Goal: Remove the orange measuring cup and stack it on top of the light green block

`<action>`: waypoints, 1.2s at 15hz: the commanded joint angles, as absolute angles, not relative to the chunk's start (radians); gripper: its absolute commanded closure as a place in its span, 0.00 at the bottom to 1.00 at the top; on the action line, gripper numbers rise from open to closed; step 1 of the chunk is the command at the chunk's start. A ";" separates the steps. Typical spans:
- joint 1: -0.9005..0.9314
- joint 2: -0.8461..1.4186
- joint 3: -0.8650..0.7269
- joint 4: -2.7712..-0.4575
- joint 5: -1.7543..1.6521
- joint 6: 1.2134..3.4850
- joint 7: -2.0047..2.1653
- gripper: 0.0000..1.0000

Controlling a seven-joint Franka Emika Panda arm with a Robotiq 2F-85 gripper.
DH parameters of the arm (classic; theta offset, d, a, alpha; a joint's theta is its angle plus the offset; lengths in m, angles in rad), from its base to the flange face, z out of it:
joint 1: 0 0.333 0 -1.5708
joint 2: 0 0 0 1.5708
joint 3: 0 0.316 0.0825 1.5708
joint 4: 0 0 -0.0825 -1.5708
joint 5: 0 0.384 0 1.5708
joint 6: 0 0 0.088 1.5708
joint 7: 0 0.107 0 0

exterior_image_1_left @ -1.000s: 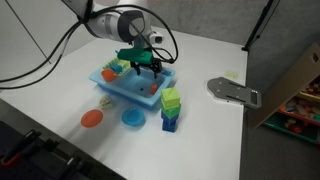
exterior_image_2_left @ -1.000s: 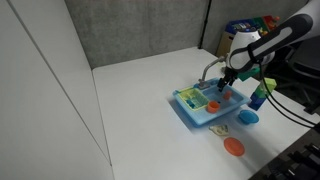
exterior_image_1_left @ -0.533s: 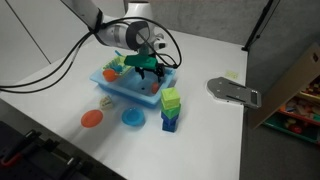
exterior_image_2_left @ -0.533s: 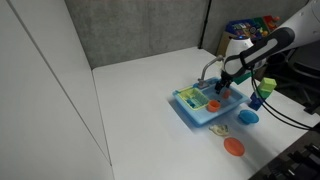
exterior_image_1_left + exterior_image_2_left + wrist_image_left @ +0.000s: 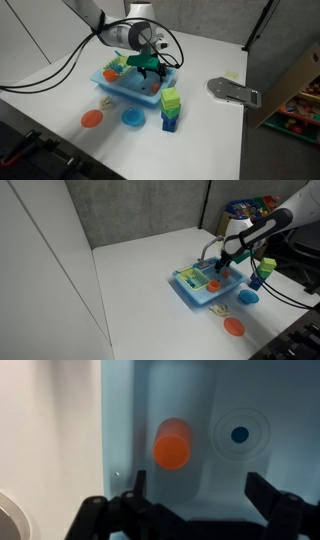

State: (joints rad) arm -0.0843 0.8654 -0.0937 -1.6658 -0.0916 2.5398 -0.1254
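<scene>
The orange measuring cup [image 5: 172, 443] stands in the light blue tray [image 5: 120, 420], seen from above in the wrist view. It also shows as an orange spot in an exterior view [image 5: 213, 284]. My gripper [image 5: 198, 490] is open and empty well above the tray floor; the cup lies ahead of the jaws, nearer the left finger. In both exterior views the gripper [image 5: 148, 68] [image 5: 227, 266] hangs over the tray [image 5: 120, 88]. The light green block [image 5: 171, 99] [image 5: 264, 267] sits on a green block on a blue block [image 5: 170, 120] beside the tray.
An orange disc [image 5: 92, 118] and a blue disc [image 5: 132, 118] lie on the white table in front of the tray, with a small cream flat piece [image 5: 105, 101]. A grey flat object [image 5: 232, 92] lies near the table's edge. Other toys sit in the tray.
The gripper has come down a little toward the tray since a second ago and has held still over the last half second. The cup and blocks have not moved.
</scene>
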 commanded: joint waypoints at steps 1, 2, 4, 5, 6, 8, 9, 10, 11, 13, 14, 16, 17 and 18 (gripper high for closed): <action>-0.100 0.835 -0.093 -1.689 -0.104 2.548 -0.134 0.00; -0.102 0.830 -0.094 -1.696 -0.105 2.551 -0.134 0.00; -0.105 0.819 -0.098 -1.712 -0.105 2.555 -0.132 0.00; -0.108 0.815 -0.099 -1.717 -0.104 2.555 -0.133 0.00; -0.109 0.811 -0.100 -1.724 -0.104 2.556 -0.132 0.00; -0.116 0.805 -0.098 -1.738 -0.101 2.557 -0.135 0.00; -0.117 0.801 -0.098 -1.745 -0.101 2.560 -0.134 0.00; -0.116 0.795 -0.098 -1.754 -0.102 2.562 -0.133 0.00; -0.117 0.785 -0.095 -1.765 -0.101 2.564 -0.136 0.00; -0.116 0.760 -0.090 -1.792 -0.100 2.575 -0.138 0.00; -0.114 0.746 -0.089 -1.807 -0.101 2.584 -0.139 0.00; -0.111 0.726 -0.088 -1.829 -0.102 2.597 -0.138 0.00; -0.108 0.719 -0.089 -1.838 -0.104 2.600 -0.135 0.00; -0.108 0.715 -0.089 -1.844 -0.103 2.601 -0.135 0.00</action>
